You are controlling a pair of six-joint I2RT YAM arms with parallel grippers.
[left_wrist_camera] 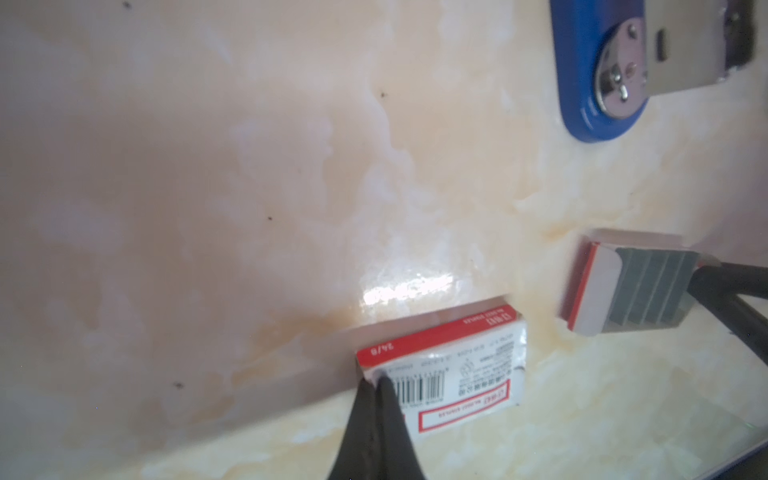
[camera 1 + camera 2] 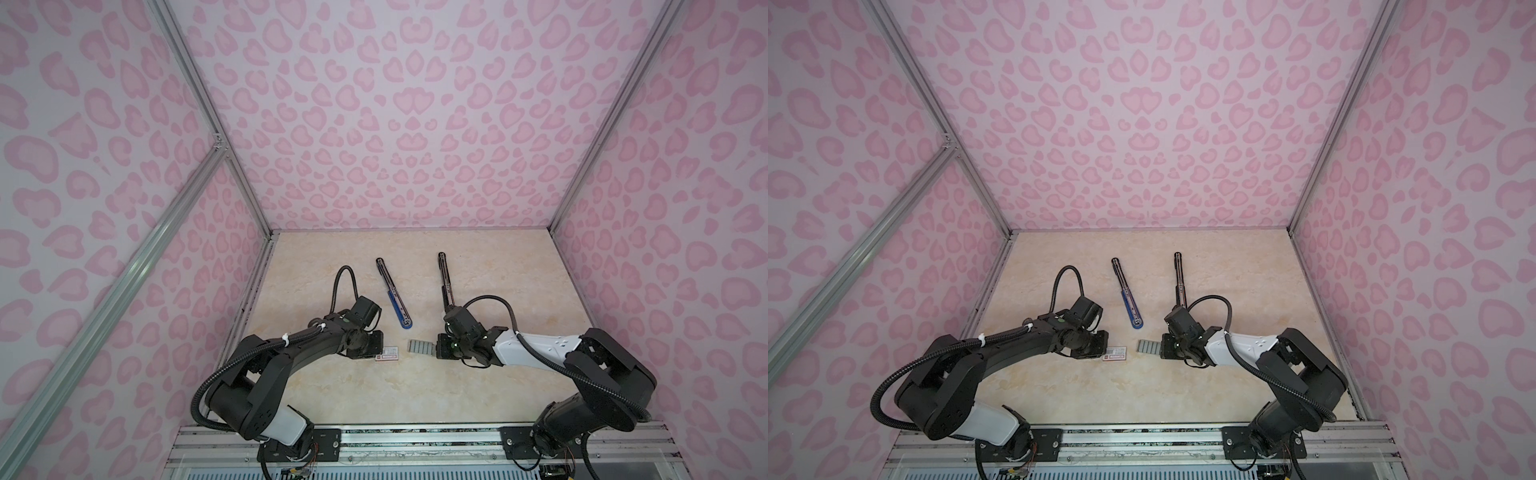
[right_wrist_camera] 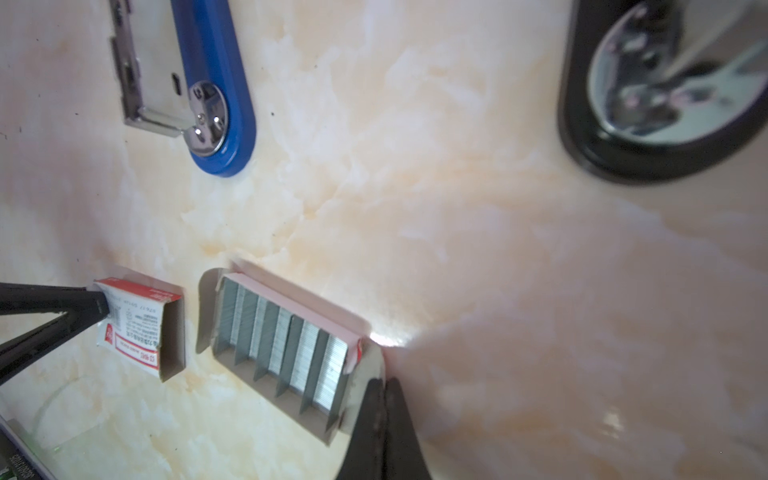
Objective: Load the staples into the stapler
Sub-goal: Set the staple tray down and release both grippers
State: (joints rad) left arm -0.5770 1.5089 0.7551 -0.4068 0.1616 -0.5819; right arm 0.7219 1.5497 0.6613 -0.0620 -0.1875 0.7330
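Seen from above, the staples (image 2: 420, 347) sat in their open tray (image 3: 205, 307), at 9 o'clock off the right jaws, which were pinched tight on the tray's end flap. Left jaws clamped the box sleeve (image 1: 449, 374).

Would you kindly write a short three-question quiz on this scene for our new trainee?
1. True or false: the staples sit in rows in an open tray.
2. The left gripper is shut on: A the box sleeve; B a stapler; C nothing.
3. How many staplers are in view?
Key: 1 true. 2 A. 3 two: the blue stapler and the black stapler.
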